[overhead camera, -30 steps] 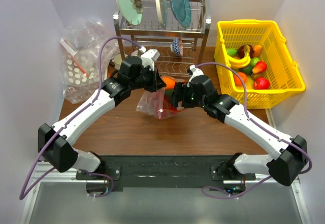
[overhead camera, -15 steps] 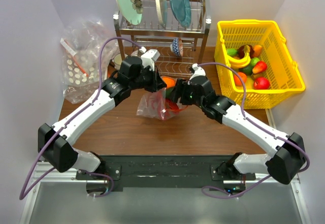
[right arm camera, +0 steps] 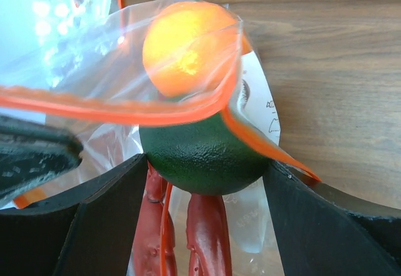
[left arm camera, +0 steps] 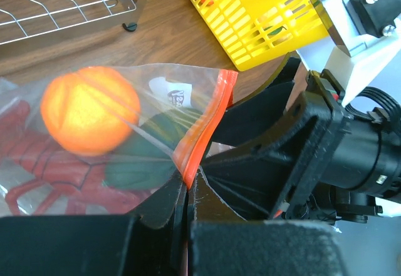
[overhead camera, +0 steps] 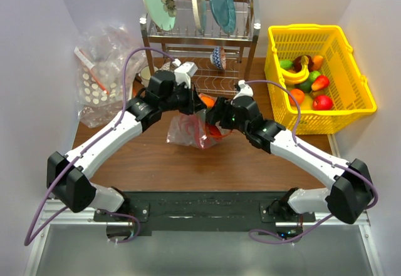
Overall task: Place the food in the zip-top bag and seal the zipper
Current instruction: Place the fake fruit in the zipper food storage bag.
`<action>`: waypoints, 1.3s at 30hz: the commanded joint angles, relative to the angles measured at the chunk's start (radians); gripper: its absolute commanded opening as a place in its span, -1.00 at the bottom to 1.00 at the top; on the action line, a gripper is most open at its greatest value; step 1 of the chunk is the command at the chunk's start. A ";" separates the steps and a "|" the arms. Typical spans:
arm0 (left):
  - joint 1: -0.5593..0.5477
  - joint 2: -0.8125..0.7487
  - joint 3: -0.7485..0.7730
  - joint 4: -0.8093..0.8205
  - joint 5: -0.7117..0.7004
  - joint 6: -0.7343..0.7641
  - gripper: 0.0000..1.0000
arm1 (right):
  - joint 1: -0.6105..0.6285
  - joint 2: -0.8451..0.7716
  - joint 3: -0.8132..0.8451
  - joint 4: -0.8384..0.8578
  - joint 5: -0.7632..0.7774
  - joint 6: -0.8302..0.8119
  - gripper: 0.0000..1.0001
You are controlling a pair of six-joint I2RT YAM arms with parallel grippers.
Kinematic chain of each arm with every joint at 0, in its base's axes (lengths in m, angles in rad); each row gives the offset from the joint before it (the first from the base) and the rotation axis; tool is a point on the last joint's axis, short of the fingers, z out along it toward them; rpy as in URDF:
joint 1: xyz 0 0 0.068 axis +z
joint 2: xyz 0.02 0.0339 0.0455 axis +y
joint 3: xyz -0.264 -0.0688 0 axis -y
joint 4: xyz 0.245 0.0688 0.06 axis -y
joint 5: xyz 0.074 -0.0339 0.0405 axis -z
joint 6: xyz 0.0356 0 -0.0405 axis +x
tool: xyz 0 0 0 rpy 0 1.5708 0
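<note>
Holding the zip-top bag (left arm camera: pixel 188 82) up by its mouth, the left gripper (left arm camera: pixel 188 191) is pinched tight on the orange-red zipper (left arm camera: pixel 210 122). The bag hangs just over the wooden table (right arm camera: pixel 338 69), between the two arms and near the yellow basket (left arm camera: pixel 263 13). The orange (left arm camera: pixel 89 110) and the red lobster (left arm camera: pixel 56 176) are inside it. The right gripper (right arm camera: pixel 203 166) is spread wide around the green fruit (right arm camera: pixel 203 144), and both fingers look to be touching it, right at the bag's mouth.

If the right gripper lets go too soon, the green fruit could bump the zipper edge that runs across it and roll out onto the table. If it pushes too hard, the thin bag could slip out of the left gripper. If the fruit stays high, the zipper may not press shut.

From above, the arms cover the bag's mouth, so I cannot tell how far in the green fruit is. The lobster is partly cut off. The far end of the zipper is hidden.
</note>
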 commanded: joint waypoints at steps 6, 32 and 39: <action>-0.009 -0.052 0.001 0.086 0.039 -0.020 -1.00 | 0.004 -0.034 -0.064 0.167 0.073 0.056 0.13; -0.021 -0.020 0.100 -0.013 -0.051 0.056 -1.00 | 0.096 0.029 -0.044 0.224 -0.259 -0.217 0.44; -0.021 -0.007 0.094 -0.007 -0.056 0.055 -1.00 | 0.094 -0.096 0.047 -0.049 -0.126 -0.267 0.37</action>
